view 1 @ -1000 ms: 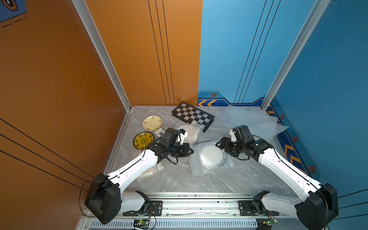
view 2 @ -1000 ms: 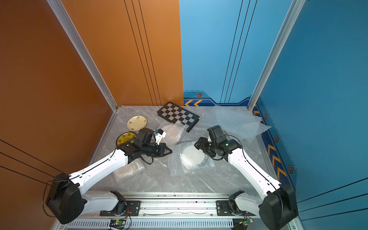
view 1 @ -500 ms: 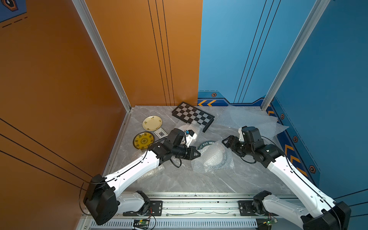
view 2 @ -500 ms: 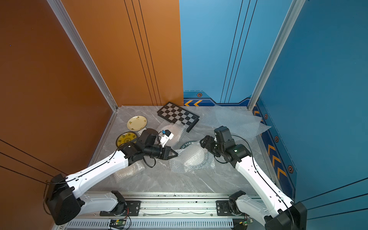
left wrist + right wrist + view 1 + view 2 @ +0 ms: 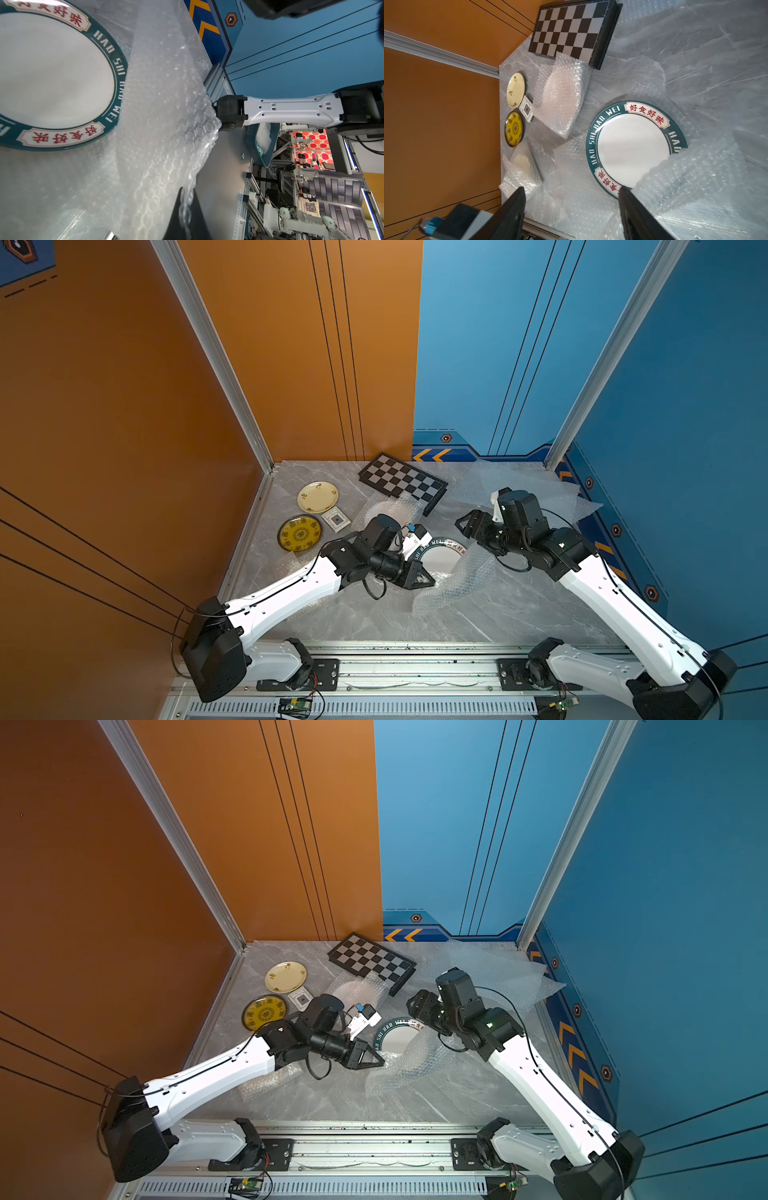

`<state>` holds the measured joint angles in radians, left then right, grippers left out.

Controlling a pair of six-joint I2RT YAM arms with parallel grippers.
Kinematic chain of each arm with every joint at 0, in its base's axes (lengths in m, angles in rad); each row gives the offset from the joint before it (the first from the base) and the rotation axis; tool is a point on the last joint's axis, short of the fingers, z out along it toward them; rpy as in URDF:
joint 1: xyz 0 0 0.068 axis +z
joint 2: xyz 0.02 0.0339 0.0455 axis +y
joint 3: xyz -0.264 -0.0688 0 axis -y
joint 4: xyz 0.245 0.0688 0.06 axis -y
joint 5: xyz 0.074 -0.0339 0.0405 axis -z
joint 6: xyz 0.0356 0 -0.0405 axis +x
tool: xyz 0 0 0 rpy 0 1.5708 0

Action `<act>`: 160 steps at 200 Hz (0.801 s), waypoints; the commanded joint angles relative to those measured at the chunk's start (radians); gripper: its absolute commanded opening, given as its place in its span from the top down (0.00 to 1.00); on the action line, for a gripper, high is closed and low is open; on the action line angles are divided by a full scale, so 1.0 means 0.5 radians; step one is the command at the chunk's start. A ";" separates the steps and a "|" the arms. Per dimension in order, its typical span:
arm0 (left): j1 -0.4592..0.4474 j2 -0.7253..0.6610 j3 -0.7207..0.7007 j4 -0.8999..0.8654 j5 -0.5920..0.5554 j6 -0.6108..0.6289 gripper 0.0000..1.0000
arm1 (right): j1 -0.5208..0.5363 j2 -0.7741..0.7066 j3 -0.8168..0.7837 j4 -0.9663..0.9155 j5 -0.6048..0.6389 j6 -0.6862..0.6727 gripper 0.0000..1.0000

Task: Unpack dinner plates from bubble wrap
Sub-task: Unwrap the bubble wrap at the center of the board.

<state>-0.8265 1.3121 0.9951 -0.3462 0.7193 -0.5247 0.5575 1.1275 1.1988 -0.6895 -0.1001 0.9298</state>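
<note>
The bubble wrap (image 5: 162, 124) is pinched in the closed left jaws; the lettered plate (image 5: 631, 145) is seen ahead of the wide-spread right jaws.

- Round white ceramic plate with a dark green lettered rim (image 5: 631, 145): flat, mid-table, partly bared on its opened clear bubble wrap sheet (image 5: 453, 589).
- Pale yellow floral plate (image 5: 318, 497) and dark-rimmed yellow patterned plate (image 5: 299, 533): unwrapped, flat, side by side.
- Whitish bubble-wrapped bundle (image 5: 560, 97) and smaller wrapped bundle (image 5: 522, 166): closed, near them.
</note>
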 commanded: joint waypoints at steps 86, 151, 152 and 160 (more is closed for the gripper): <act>-0.210 0.322 0.257 -0.001 0.236 0.105 0.98 | 0.038 0.352 0.134 -0.140 -0.102 0.165 0.28; -0.239 0.367 0.285 0.002 0.246 0.088 0.97 | 0.068 0.437 0.191 -0.355 -0.008 0.176 0.27; -0.238 0.367 0.286 0.002 0.246 0.087 0.97 | 0.067 0.433 0.196 -0.373 0.004 0.172 0.27; -0.239 0.370 0.286 0.002 0.245 0.083 0.98 | 0.057 0.408 0.271 -0.509 0.096 0.148 0.26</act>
<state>-0.9321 1.4837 1.1103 -0.3523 0.8165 -0.4934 0.5846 1.3869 1.2533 -0.7834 -0.1638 1.0115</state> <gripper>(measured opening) 0.044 0.728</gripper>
